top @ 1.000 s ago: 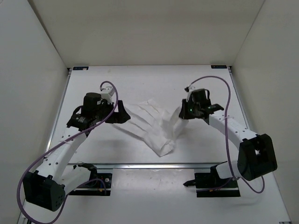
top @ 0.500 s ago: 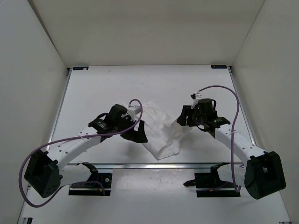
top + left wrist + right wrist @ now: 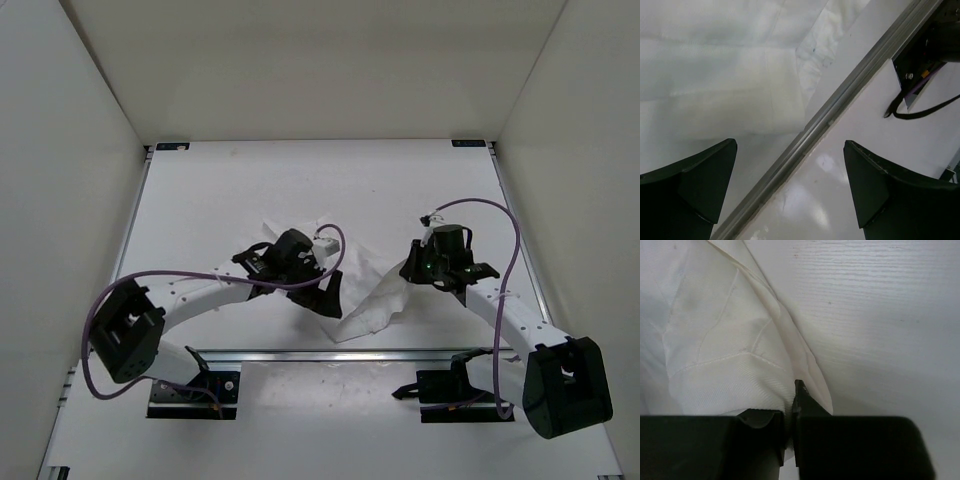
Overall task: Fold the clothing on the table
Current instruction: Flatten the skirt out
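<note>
The white garment (image 3: 375, 300) lies rumpled on the desk (image 3: 300, 180), just behind the front rail (image 3: 300, 352) and about midway along it. My left hand (image 3: 328, 297) is released, fingers spread wide with nothing between them. It hangs over the garment's nearest corner where the cloth almost meets the rail. From my left wrist I see that corner (image 3: 715, 75) lying flat beside the rail (image 3: 840, 107). My right hand (image 3: 413, 272) is farther back from the rail, at the garment's right edge. There it is clenched on a fold of the cloth (image 3: 715, 340), with fabric bunched into the seam between my fingers (image 3: 805, 405).
</note>
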Tool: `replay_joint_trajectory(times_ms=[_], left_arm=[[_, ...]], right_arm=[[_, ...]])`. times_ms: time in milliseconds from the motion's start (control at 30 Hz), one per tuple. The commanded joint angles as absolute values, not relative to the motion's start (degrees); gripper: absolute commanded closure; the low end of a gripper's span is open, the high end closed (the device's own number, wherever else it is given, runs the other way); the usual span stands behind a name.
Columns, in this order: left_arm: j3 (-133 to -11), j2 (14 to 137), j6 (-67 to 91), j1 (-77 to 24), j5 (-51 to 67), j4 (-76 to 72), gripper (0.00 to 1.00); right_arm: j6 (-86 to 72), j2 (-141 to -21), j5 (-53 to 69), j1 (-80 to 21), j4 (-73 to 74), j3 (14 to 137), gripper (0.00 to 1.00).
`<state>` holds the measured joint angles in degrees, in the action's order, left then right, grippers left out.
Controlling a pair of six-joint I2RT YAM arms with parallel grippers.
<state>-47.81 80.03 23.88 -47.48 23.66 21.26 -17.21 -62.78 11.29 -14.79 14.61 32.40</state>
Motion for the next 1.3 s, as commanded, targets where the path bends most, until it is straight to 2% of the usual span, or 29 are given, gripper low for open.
replay_joint_trajectory(times_ms=[0, 300, 867, 933, 1000, 1033, 1100, 1133, 1167, 1200, 1233, 1267], left_arm=[[-53.87, 82.69, 21.01, -50.35, 17.86, 20.65, 0.01], [-59.32, 87.89, 17.76, -52.65, 7.31, 14.86, 0.01], [-61.79, 93.69, 17.05, -56.77, -9.14, 5.1, 0.01], [-61.17, 93.34, 16.79, -57.22, -10.28, 3.61, 0.14], [-61.0, 92.99, 17.4, -56.78, -11.16, 3.34, 0.41], [-60.91, 92.81, 17.4, -56.86, -11.68, 3.25, 0.48], [-59.95, 92.2, 17.57, -56.34, -12.48, 2.9, 0.49], [-59.42, 91.68, 17.49, -56.51, -12.39, 2.73, 0.52], [-59.07, 91.15, 17.75, -56.25, -13.18, 2.2, 0.61], [-58.54, 91.06, 17.75, -56.08, -12.92, 1.76, 0.63], [-58.45, 90.71, 17.75, -55.99, -13.18, 1.67, 0.64], [-58.53, 90.53, 17.93, -55.73, -12.75, 1.93, 0.59]], right_arm=[[-17.05, -62.49, 12.65, -14.33, 13.27, 34.89, 0.98], [-21.7, -62.93, 17.75, -20.74, 8.53, 32.7, 0.99], [-24.08, -63.11, 22.15, -22.76, 5.54, 34.01, 0.99], [-23.99, -63.72, 22.06, -23.72, 5.36, 34.54, 1.0], [-23.64, -63.98, 22.06, -23.38, 5.71, 34.8, 1.0], [-23.9, -64.07, 21.97, -23.47, 5.63, 34.89, 1.0], [-23.99, -63.81, 21.97, -23.21, 6.32, 34.46, 1.0], [-23.65, -63.72, 21.89, -23.12, 5.89, 34.8, 0.99], [-23.56, -63.55, 21.71, -23.2, 5.98, 34.46, 0.98], [-23.64, -63.2, 21.88, -23.03, 6.15, 34.19, 0.96], [-23.82, -63.11, 21.62, -22.85, 6.33, 34.45, 0.95], [-23.56, -62.76, 21.71, -23.11, 5.98, 34.45, 0.93]])
